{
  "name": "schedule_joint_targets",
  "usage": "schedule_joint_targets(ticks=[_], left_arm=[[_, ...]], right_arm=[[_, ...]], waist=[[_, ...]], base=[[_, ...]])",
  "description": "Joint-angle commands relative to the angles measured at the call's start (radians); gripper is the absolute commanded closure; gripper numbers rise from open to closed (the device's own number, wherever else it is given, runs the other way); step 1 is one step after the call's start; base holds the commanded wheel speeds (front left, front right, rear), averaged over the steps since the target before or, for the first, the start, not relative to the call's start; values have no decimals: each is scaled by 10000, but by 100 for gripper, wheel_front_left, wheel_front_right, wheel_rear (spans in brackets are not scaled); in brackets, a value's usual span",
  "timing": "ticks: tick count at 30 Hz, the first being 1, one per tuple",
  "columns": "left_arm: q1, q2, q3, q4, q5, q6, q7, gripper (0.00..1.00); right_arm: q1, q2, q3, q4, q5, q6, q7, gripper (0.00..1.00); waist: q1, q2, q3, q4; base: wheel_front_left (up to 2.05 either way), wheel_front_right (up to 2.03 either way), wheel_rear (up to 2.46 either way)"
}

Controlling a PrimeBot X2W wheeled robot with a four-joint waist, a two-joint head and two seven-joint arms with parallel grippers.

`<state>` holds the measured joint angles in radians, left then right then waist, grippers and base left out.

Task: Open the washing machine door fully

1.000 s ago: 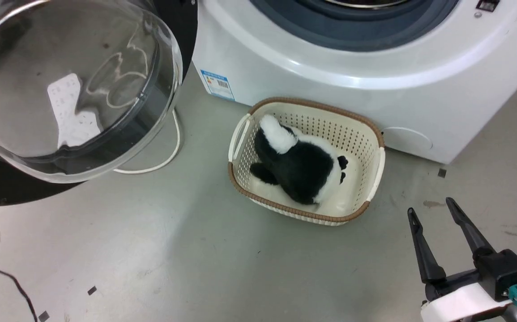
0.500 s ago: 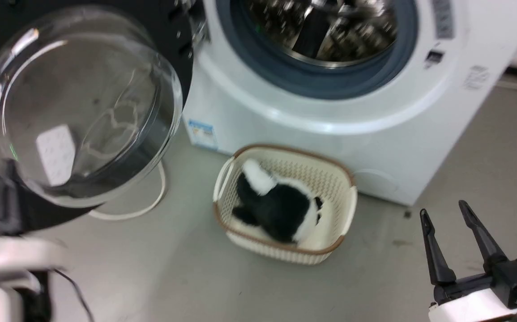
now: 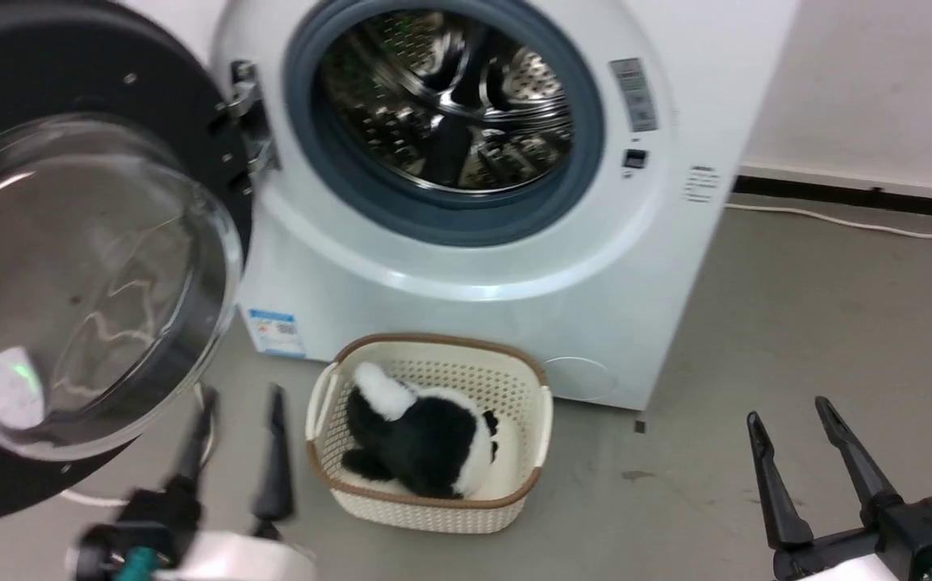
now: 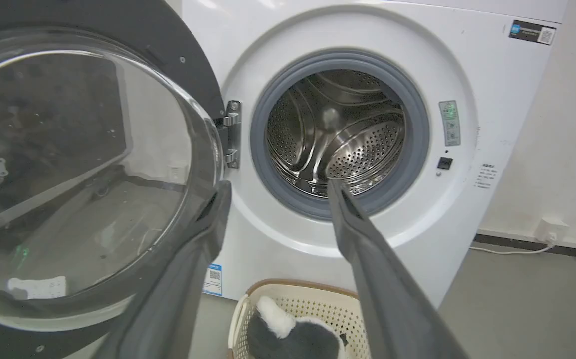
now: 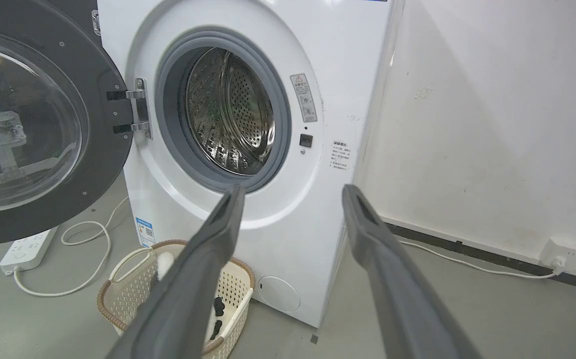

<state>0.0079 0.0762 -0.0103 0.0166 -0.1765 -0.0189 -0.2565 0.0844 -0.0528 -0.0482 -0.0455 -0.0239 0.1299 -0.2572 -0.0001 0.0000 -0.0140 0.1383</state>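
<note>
Caption from the control desk: the washing machine door [image 3: 86,282] stands swung wide on its hinge [image 3: 249,121], left of the washing machine [image 3: 466,274], leaving the steel drum [image 3: 449,105] bare. My left gripper [image 3: 241,395] hangs just below the door's rim, fingers spread, grasping nothing. My right gripper [image 3: 788,411] idles spread and empty, well apart. A laundry basket [image 3: 433,510] sits on the floor against the machine's front. I judge the opening nearly done: I nudge the rim back only if swing remains.
</note>
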Motion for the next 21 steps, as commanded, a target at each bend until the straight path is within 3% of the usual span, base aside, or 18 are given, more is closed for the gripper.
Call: schedule_joint_targets(ticks=[1,8,20,21], left_arm=[[324,-70,-185,53,42,95,-52,0],[846,-172,-814,275,280,298,-52,0],[925,-209,-886,620,338,243,-53,0],[767,-226,-913,607,330,249,12,100]], right_arm=[[148,25,29,-44,119,8,-42,0],[345,25,68,86,215,8,-44,0],[528,25,9,471,86,8,-44,0],[356,0,16,512,87,0,6,100]], waist=[[1,0,-71,-261],[1,0,-117,-680],[1,0,-180,-863],[1,0,-187,-872]], base=[[0,0,0],[0,0,0],[0,0,0],[0,0,0]])
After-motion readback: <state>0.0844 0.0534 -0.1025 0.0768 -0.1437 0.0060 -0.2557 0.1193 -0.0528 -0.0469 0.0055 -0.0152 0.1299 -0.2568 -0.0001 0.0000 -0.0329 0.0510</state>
